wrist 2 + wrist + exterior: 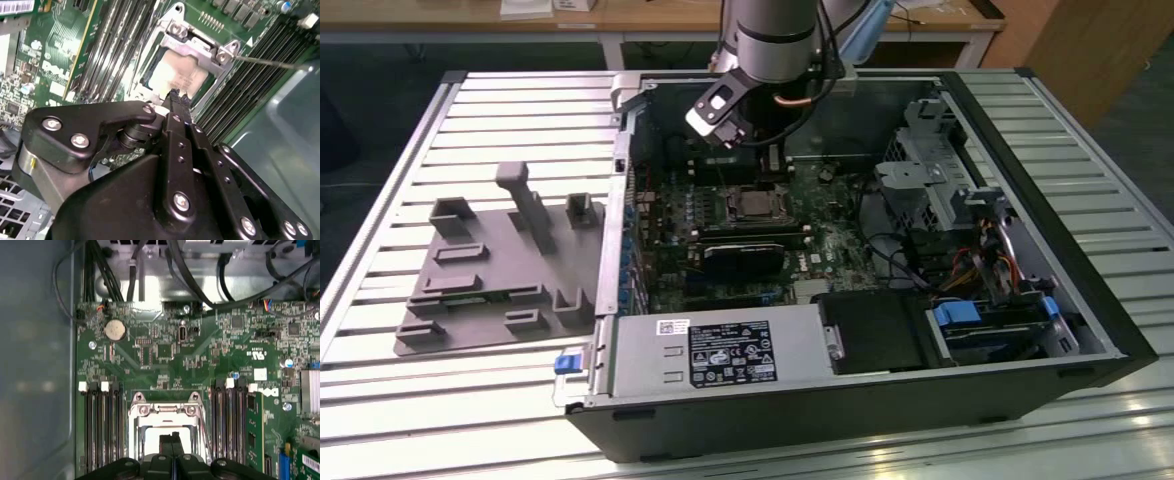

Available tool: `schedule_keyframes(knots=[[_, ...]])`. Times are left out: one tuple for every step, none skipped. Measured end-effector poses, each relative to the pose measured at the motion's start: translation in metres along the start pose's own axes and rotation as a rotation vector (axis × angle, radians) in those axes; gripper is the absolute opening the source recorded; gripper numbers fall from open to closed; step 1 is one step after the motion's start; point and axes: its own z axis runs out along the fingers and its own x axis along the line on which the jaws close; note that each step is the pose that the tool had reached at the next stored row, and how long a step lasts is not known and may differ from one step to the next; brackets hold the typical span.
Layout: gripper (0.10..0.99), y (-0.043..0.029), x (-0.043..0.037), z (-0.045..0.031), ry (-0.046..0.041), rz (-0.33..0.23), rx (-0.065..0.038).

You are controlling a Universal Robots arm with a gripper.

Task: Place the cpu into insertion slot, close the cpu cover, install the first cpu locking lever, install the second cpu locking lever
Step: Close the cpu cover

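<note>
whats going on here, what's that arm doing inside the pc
A robot arm is reaching into an open computer case. Its end effector, fingers shut with nothing between them, hangs right over the processor socket on the green motherboard. The cpu already sits in the insertion slot, and the cpu cover lies closed over it, framing its silver top. A thin metal lever juts out beside the socket; whether it is latched is hard to tell.

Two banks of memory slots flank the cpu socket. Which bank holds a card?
The bank farther from the coin battery: a green card stands at its outer edge; the other bank holds none.
</note>
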Motion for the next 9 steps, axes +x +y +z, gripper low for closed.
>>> schedule_keyframes(knots=[[0.106, -0.0009, -0.0002, 0.0004, 0.0000, 0.000, 0.000], [0.106, -0.0016, -0.0005, 0.0010, 0.0001, 0.000, 0.000], [0.106, -0.0022, -0.0006, 0.0018, 0.0003, 0.000, 0.000], [0.106, -0.0027, -0.0006, 0.0024, 0.0004, 0.000, 0.000], [0.106, -0.0029, -0.0007, 0.0026, 0.0003, 0.000, 0.000], [0.106, -0.0029, -0.0007, 0.0026, 0.0002, 0.000, 0.000], [0.106, -0.0029, -0.0007, 0.0026, 0.0001, 0.000, 0.000], [0.106, -0.0029, -0.0007, 0.0026, 0.0002, 0.000, 0.000], [0.106, -0.0030, -0.0007, 0.0027, 0.0002, 0.000, 0.000]])
